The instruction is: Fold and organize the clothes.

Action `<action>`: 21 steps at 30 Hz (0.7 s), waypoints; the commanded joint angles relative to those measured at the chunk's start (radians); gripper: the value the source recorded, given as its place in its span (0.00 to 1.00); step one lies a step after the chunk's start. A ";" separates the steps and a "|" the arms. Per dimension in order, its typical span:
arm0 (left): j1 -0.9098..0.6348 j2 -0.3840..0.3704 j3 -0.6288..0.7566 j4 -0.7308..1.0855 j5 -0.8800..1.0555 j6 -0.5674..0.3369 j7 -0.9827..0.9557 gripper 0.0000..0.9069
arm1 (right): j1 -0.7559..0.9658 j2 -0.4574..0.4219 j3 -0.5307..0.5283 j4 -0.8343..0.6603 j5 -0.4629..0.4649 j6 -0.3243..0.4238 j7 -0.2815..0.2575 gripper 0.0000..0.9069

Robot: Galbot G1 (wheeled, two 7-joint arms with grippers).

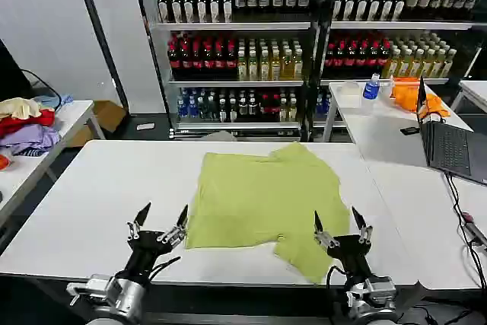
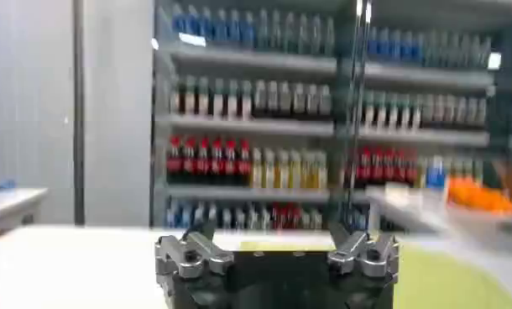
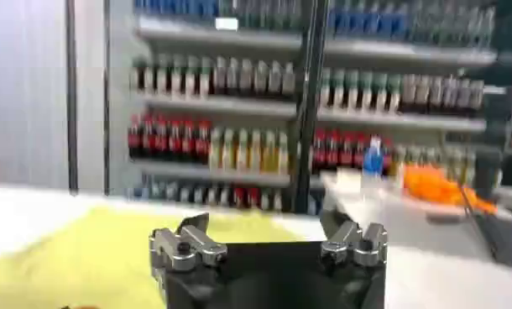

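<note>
Here, item by item. Work surface: a white table (image 1: 91, 188), broad and flat, directly before me. On it, the lime yellow-green T-shirt (image 1: 259, 195) lies spread plain face up, roughly central and a little toward my right, one sleeve trailing toward the near edge.

Room: drink shelves (image 1: 236, 43) stocked with bottles run along the back wall. To my left, a side table (image 1: 72, 116) carries a heap of red, purple and cream garments (image 1: 27, 123). To my right, another table (image 1: 380, 131) holds an open laptop (image 1: 449, 142), an orange cloth (image 1: 411, 93) and a blue-capped bottle (image 1: 371, 87).

My left gripper (image 1: 161, 220): raised at the near edge of the table, just beside the shirt's near left corner, fingers pointing forward and spread wide, holding nothing.

My right gripper (image 1: 340, 226): raised over the trailing sleeve at the near right, fingers likewise parted and empty.
</note>
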 commanded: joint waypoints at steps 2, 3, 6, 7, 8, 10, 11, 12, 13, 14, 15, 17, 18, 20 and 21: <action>-0.094 0.025 0.078 0.158 0.020 0.236 -0.030 1.00 | 0.002 0.006 -0.041 -0.038 -0.005 -0.146 0.022 1.00; -0.097 0.023 0.087 0.167 0.020 0.237 -0.029 1.00 | 0.003 0.008 -0.046 -0.049 -0.005 -0.145 0.023 1.00; -0.121 0.020 0.113 0.209 0.020 0.237 -0.031 1.00 | 0.011 0.012 -0.058 -0.087 0.000 -0.145 0.027 1.00; -0.128 0.020 0.118 0.226 0.019 0.237 -0.031 1.00 | 0.012 0.012 -0.060 -0.091 0.001 -0.145 0.027 1.00; -0.140 0.020 0.125 0.239 0.017 0.237 -0.031 1.00 | 0.014 0.012 -0.066 -0.098 0.002 -0.145 0.028 1.00; -0.161 0.022 0.138 0.256 0.015 0.237 -0.031 1.00 | 0.017 0.014 -0.073 -0.106 0.003 -0.146 0.033 1.00; -0.172 0.023 0.145 0.263 0.016 0.237 -0.031 1.00 | 0.018 0.016 -0.075 -0.108 0.003 -0.146 0.034 1.00; -0.180 0.023 0.151 0.271 0.016 0.237 -0.031 1.00 | 0.020 0.018 -0.077 -0.115 0.002 -0.146 0.037 1.00; -0.189 0.023 0.154 0.279 0.016 0.237 -0.031 1.00 | 0.022 0.020 -0.078 -0.119 0.003 -0.146 0.038 1.00; -0.197 0.023 0.160 0.285 0.016 0.237 -0.032 1.00 | 0.022 0.021 -0.079 -0.122 0.007 -0.146 0.038 1.00; -0.203 0.022 0.163 0.291 0.016 0.237 -0.032 1.00 | 0.022 0.022 -0.080 -0.124 0.014 -0.146 0.038 1.00; -0.207 0.022 0.167 0.296 0.016 0.236 -0.031 0.47 | 0.020 0.022 -0.084 -0.128 0.022 -0.146 0.039 1.00; -0.208 0.022 0.168 0.300 0.017 0.236 -0.029 0.02 | 0.020 0.023 -0.084 -0.131 0.029 -0.146 0.041 0.76; -0.212 0.023 0.168 0.310 0.016 0.236 -0.026 0.02 | 0.021 0.024 -0.086 -0.136 0.040 -0.146 0.048 0.37; -0.215 0.024 0.168 0.317 0.016 0.235 -0.026 0.02 | 0.022 0.025 -0.087 -0.137 0.046 -0.147 0.050 0.22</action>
